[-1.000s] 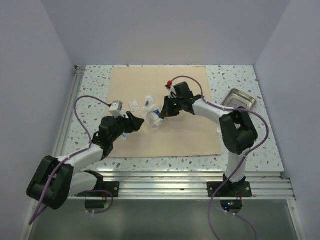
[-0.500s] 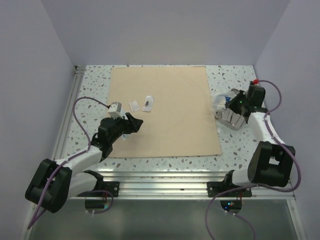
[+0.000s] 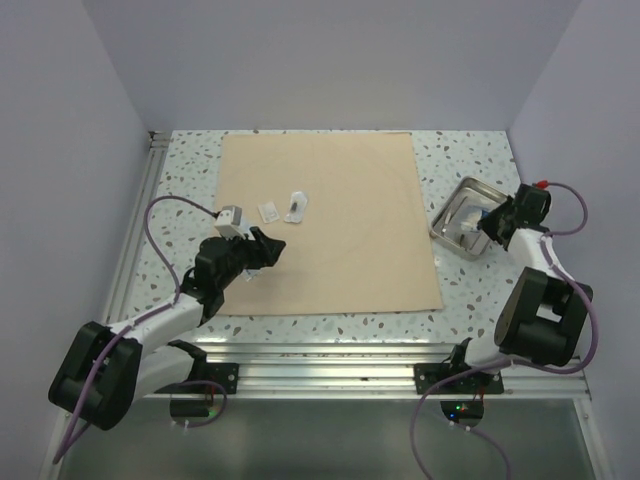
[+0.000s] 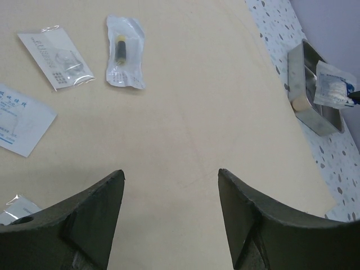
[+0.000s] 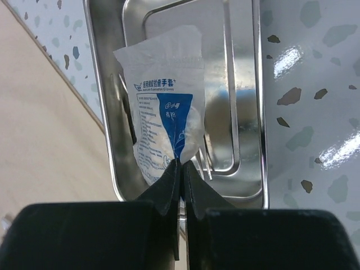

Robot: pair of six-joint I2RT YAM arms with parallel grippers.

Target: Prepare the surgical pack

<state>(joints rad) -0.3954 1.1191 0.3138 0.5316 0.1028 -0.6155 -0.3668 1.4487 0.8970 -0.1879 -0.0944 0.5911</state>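
A big beige sheet (image 3: pixel 325 220) is lying flat across the middle of the speckled table (image 3: pixel 180 180). A steel tray (image 3: pixel 447 207) is sitting on the table just beside the sheet's right edge, turned at an angle to it.

The right gripper (image 5: pixel 181 169) is hanging over the tray, off the sheet's right side. Its fingers are pressed tightly together, pinching the bottom edge of a white and blue packet (image 5: pixel 166 112). The packet is standing up from the fingertips in front of the tray's shiny inside. Whether it is touching the tray floor cannot be told.

The left gripper (image 4: pixel 171 174) is hovering over the near left part of the sheet. Its two dark fingers (image 4: pixel 84 214) are spread wide apart and holding nothing, with bare sheet showing between them.

Small packets are lying on the left part of the sheet, beyond the left gripper:
- A clear one (image 4: pixel 55 52) and one holding a yellow and dark piece (image 4: pixel 124 52) are lying side by side, apart from each other.
- A white printed one (image 4: pixel 19 119) is lying nearer the sheet's left edge.
- The corner of another (image 4: pixel 14 207) is showing beside the gripper's finger
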